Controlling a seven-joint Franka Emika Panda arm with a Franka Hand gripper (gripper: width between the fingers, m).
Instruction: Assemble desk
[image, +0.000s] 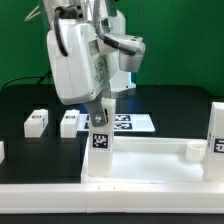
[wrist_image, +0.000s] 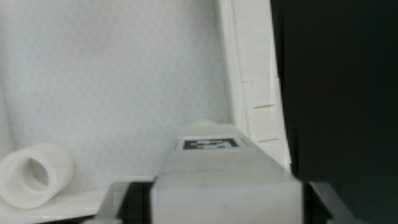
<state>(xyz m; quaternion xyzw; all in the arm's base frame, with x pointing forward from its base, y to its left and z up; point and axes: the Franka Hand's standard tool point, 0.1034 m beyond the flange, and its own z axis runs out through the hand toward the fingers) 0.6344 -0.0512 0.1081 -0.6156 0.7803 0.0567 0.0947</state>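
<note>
The pincer (image: 100, 112), part-closed on a leg (image: 100, 138), holds it upright at the rimmed corner of the tabletop (image: 150, 165) lying on the counter (image: 30, 98), probably for seating in the nearby socket (wrist_image: 27, 175).

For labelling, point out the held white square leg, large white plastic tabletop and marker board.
White square leg (image: 100, 138): exterior view, tagged face.
Large white plastic tabletop (image: 150, 166): exterior view, bare surface.
Marker board (image: 136, 123): exterior view, printed top.
</note>
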